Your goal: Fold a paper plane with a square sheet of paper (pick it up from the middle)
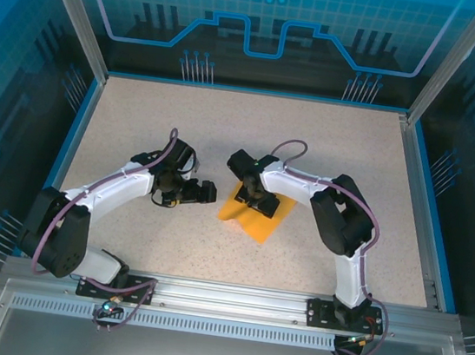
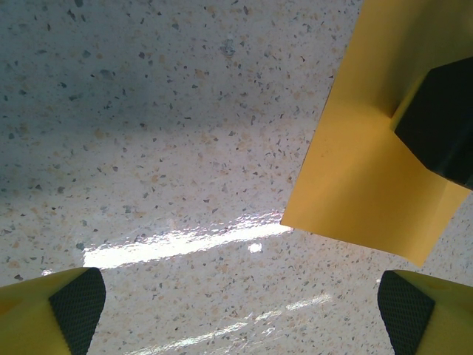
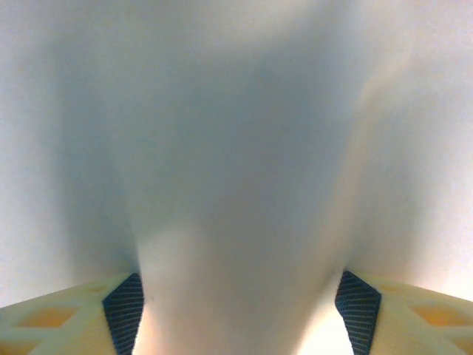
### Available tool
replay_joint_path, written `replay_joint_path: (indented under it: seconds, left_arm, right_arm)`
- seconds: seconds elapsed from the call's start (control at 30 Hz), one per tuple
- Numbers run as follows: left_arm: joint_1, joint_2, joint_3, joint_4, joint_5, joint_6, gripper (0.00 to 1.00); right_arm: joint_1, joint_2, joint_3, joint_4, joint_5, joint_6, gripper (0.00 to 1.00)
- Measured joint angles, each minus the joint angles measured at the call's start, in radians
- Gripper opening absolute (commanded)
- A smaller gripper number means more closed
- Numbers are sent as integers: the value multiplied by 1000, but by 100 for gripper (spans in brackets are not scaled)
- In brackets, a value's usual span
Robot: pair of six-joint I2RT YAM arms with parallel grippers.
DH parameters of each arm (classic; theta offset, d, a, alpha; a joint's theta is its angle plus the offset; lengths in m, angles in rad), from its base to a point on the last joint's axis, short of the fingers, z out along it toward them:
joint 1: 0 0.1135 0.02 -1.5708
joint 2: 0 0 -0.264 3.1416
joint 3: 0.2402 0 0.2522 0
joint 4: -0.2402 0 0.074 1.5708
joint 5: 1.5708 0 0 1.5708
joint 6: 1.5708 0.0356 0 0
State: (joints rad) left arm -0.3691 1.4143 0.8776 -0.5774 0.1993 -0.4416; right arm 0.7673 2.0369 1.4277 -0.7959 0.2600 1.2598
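Note:
The square sheet of paper (image 1: 256, 225), bright orange, lies buckled on the speckled table near the middle. My right gripper (image 1: 256, 199) stands straight down on its centre. In the right wrist view the pads (image 3: 124, 307) stand well apart, and a pale, blurred hump rises between them close to the lens. My left gripper (image 1: 206, 193) hovers just left of the sheet, open and empty. The left wrist view shows the sheet's near corner (image 2: 355, 155) with a black finger of the right gripper (image 2: 440, 118) on it, and bare table between my left gripper's (image 2: 240, 310) own pads.
The table (image 1: 140, 121) is walled by a blue rim and metal posts, with a metal rail along the near edge where both arm bases sit. Bare speckled surface lies all round the sheet.

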Motion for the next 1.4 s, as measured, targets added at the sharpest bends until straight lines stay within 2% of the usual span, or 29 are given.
replay_joint_path:
  seconds: [0.4,0.73,1.1,1.4]
  left_arm:
    - [0,0,0,0,0,0,99]
    - [0,0,0,0,0,5,99]
    - [0,0,0,0,0,7,99]
    - [0,0,0,0,0,7,99]
  right_arm:
    - [11,-31,26,-44,73,-50,92]
    - [-23,-18,74,-28,69,-83,99]
    - [-55,63,97,-15,43,-124,99]
    - [-57,94,138,4,16,-272,99]
